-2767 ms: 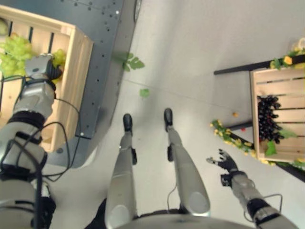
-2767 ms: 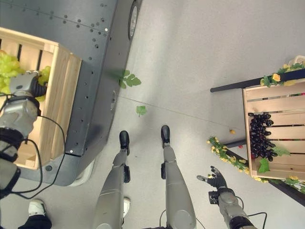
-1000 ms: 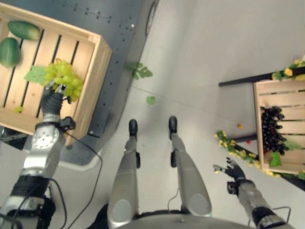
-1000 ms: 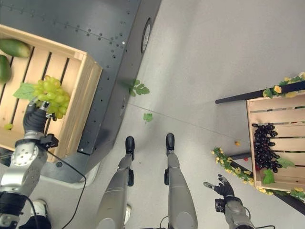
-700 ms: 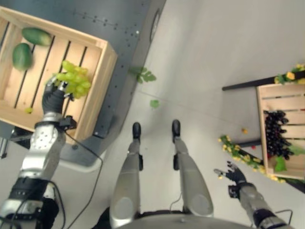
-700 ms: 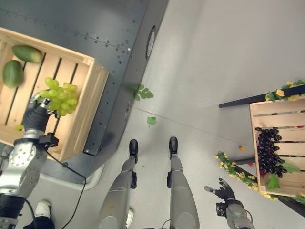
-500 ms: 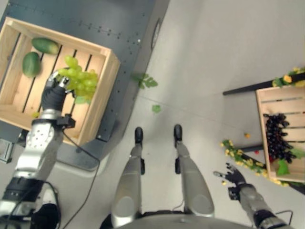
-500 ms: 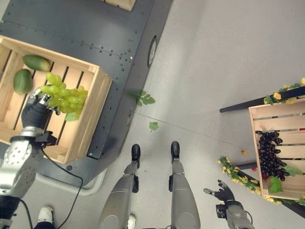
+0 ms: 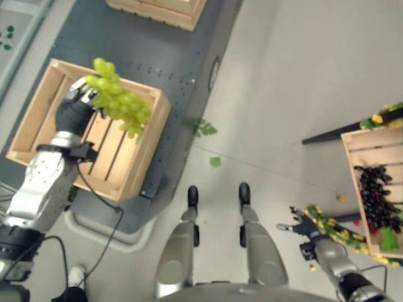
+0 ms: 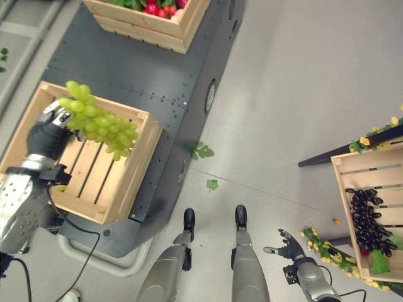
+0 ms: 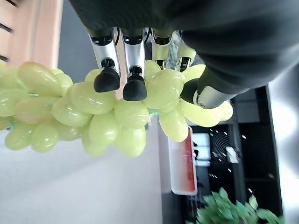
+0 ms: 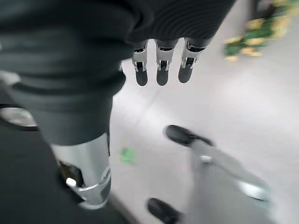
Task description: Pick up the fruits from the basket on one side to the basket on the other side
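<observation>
My left hand [image 9: 75, 112] is shut on a bunch of green grapes [image 9: 118, 100], held up above the left wooden crate [image 9: 145, 157]. In the left wrist view the fingers [image 11: 124, 65] curl round the pale green grapes [image 11: 112, 116]. The bunch hangs over the crate's right half in the right eye view too, grapes [image 10: 97, 126] over crate [image 10: 129, 182]. At the far right stands the other wooden crate [image 9: 356, 141] with a bunch of dark grapes [image 9: 378, 201] in it. My right hand [image 9: 306, 223] hangs low beside my right leg, fingers spread and holding nothing.
The left crate rests on a dark metal platform [image 10: 157, 69]. Another crate [image 10: 157, 19] with red and green produce stands farther back on it. Loose green leaves [image 9: 201, 128] lie on the grey floor. Yellow flowers and foliage [image 9: 330, 226] trim the right crate's stand.
My left hand has lifted the green grapes out of the left crate and holds them higher. The whole view has shifted, bringing the far crate into sight. The right hand stays low.
</observation>
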Controlling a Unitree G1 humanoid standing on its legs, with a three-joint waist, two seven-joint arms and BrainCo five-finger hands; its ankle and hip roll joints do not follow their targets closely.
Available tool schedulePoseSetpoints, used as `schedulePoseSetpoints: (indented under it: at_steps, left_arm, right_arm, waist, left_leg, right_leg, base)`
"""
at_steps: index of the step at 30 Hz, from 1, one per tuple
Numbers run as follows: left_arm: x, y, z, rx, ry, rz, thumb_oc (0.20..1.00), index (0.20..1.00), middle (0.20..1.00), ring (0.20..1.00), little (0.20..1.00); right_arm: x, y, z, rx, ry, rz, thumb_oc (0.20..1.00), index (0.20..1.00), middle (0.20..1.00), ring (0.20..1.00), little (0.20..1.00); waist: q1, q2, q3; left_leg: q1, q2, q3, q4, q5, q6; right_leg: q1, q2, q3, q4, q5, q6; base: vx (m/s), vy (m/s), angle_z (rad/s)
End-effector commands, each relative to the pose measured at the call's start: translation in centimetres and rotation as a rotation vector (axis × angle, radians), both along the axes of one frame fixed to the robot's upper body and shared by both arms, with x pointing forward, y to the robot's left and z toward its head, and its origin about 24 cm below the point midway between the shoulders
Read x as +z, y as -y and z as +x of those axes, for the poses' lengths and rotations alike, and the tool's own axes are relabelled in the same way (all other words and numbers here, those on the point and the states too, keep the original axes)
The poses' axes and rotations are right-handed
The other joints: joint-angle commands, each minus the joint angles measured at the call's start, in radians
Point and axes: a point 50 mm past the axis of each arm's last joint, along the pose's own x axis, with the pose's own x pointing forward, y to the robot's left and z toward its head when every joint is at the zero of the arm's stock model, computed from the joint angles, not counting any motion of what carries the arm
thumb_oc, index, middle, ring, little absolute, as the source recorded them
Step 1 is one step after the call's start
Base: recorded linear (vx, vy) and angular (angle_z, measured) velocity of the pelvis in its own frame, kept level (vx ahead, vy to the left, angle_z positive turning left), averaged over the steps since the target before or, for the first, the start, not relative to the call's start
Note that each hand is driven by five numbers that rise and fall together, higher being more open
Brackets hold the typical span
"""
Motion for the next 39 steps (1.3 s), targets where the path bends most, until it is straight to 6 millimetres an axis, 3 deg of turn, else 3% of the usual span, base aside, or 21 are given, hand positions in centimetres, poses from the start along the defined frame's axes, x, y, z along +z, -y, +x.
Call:
schedulePoseSetpoints:
  at_steps: [1,4,5,6,8,13,24,33,39]
  left_arm:
    - [2.9,1.1,-0.5,-0.092,0.13,-0.002,0.2,0.2,0.2,0.2,0.2]
    - [3.1,1.6,-0.4,-0.131,0.116,0.022,0.2,0.2,0.2,0.2,0.2]
    - [3.1,1.6,-0.4,-0.131,0.116,0.022,0.2,0.2,0.2,0.2,0.2]
    - [3.1,2.1,-0.3,-0.156,0.105,0.035,0.2,0.2,0.2,0.2,0.2]
    - [2.9,2.5,-0.2,-0.177,0.091,0.044,0.2,0.2,0.2,0.2,0.2]
    - [2.9,3.6,0.3,-0.216,0.073,0.057,0.2,0.2,0.2,0.2,0.2]
    - [2.6,5.1,0.8,-0.263,0.051,0.085,0.2,0.2,0.2,0.2,0.2]
    - [2.9,7.0,1.4,-0.329,0.047,0.102,0.2,0.2,0.2,0.2,0.2]
    - [2.7,8.3,2.2,-0.368,0.025,0.106,0.2,0.2,0.2,0.2,0.2]
  right_arm:
    - [2.9,-1.0,1.6,0.11,0.144,-0.003,1.0,1.0,1.0,1.0,1.0]
    - [6.5,-2.3,3.4,0.218,0.288,-0.006,1.0,1.0,1.0,1.0,1.0]
    - [6.5,-2.3,3.4,0.218,0.288,-0.006,1.0,1.0,1.0,1.0,1.0]
    - [9.0,-3.6,4.5,0.281,0.391,0.013,1.0,1.0,1.0,1.0,1.0]
    - [11.3,-4.7,5.2,0.338,0.48,0.034,1.0,1.0,1.0,1.0,1.0]
    - [15.5,-7.7,6.9,0.428,0.641,0.123,1.0,1.0,1.0,1.0,1.0]
    - [19.2,-11.2,8.1,0.556,0.733,0.175,1.0,1.0,1.0,1.0,1.0]
    - [22.6,-16.0,9.0,0.746,0.786,0.228,1.0,1.0,1.0,1.0,1.0]
    - [23.4,-19.0,9.5,0.825,0.76,0.285,1.0,1.0,1.0,1.0,1.0]
  waist:
    - [-0.019,-0.023,-0.092]
    - [-0.016,-0.022,-0.113]
    - [-0.016,-0.022,-0.113]
    - [-0.014,-0.021,-0.123]
    - [-0.012,-0.021,-0.134]
    - [-0.002,-0.021,-0.162]
    - [0.012,-0.024,-0.208]
    - [0.026,-0.028,-0.24]
    - [0.033,-0.029,-0.256]
  left_leg:
    - [-0.035,-0.064,-0.026,0.052,-0.045,0.025]
    - [-0.019,-0.063,-0.029,0.047,-0.044,0.024]
    - [-0.019,-0.063,-0.029,0.047,-0.044,0.024]
    - [-0.008,-0.062,-0.029,0.047,-0.047,0.024]
    - [0.003,-0.061,-0.029,0.047,-0.049,0.024]
    - [0.033,-0.058,-0.034,0.033,-0.049,0.026]
    - [0.071,-0.054,-0.035,0.018,-0.051,0.026]
    - [0.095,-0.052,-0.038,0.005,-0.051,0.026]
    - [0.104,-0.053,-0.037,0.001,-0.05,0.025]
  right_leg:
    - [-0.012,0.022,0.007,0.072,-0.099,0.022]
    - [0.004,0.022,0.004,0.07,-0.102,0.021]
    - [0.004,0.022,0.004,0.07,-0.102,0.021]
    - [0.015,0.023,-0.001,0.068,-0.105,0.02]
    - [0.026,0.026,-0.003,0.065,-0.108,0.019]
    - [0.056,0.03,-0.008,0.057,-0.115,0.015]
    - [0.098,0.034,-0.016,0.047,-0.124,0.012]
    - [0.123,0.036,-0.02,0.033,-0.122,0.011]
    - [0.133,0.036,-0.02,0.031,-0.121,0.01]
  base:
    - [0.02,-0.021,-0.04]
    - [0.0,0.0,0.0]
    - [0.0,0.0,0.0]
    - [0.0,0.0,0.0]
    - [0.03,-0.03,0.05]
    - [0.01,-0.016,0.02]
    - [0.02,-0.015,0.03]
    - [0.0,-0.001,0.0]
    - [0.0,0.0,0.0]
